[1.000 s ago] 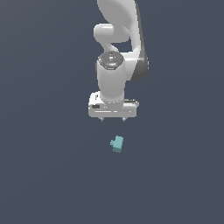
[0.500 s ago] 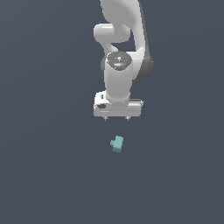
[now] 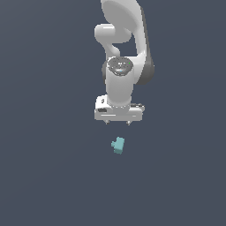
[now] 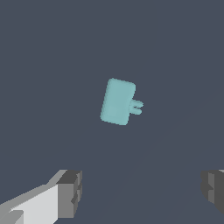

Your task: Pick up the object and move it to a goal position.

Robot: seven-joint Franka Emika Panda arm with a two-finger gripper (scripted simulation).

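1. The gripper (image 3: 117,122) is seen poised above the object (image 3: 118,145), clear of it, with nothing held; a descent for the pick looks to be what this pose is set up for.
2. The fingers (image 4: 70,194) are spread wide apart, as shown in the wrist view, where one pad sits at each side of the frame with bare surface (image 3: 53,176) between them. That spread is judged ample for so small a piece.
3. The object (image 4: 118,101) is not centred between the fingers in the wrist view, so some alignment is probably still needed before closing.
4. The object is found lying alone on the dark surface, well away from any visible edge or corner.
5. It is made out as a matte teal block, rectangular with rounded corners, far smaller than the gripper. A short forked nub is seen projecting from one long side.
6. No goal marker can be seen.
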